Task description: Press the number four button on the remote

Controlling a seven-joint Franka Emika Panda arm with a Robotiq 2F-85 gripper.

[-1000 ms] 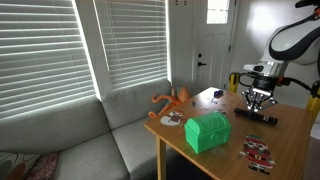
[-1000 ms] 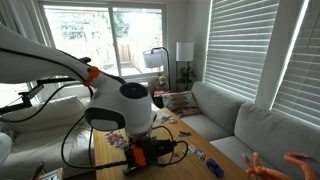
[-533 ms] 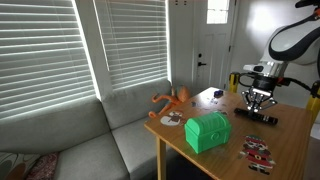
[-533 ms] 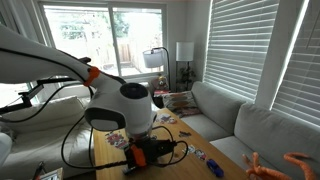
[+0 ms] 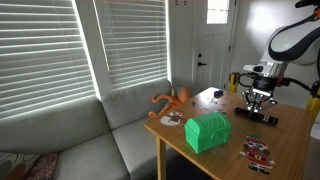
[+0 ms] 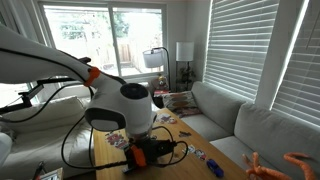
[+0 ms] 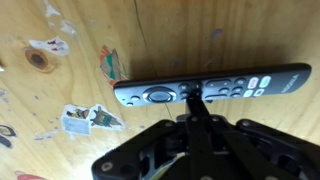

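The remote [image 7: 210, 86] is a slim black bar lying flat on the wooden table [image 7: 60, 110], with a round pad at its left and small buttons to the right. My gripper [image 7: 193, 95] is shut, its two fingers pressed together into one tip. The tip rests on the remote's near edge just right of the round pad, among the small buttons. In an exterior view the gripper [image 5: 259, 106] points straight down over the remote [image 5: 257, 117] at the table's far side. I cannot read any button numbers.
A green chest [image 5: 208, 131] stands near the table's front edge. An orange toy [image 5: 172, 99] lies at the table's corner by the grey sofa [image 5: 80, 140]. A red-and-white patterned flat item [image 5: 256, 151] lies near the front. Stickers [image 7: 82, 119] dot the table.
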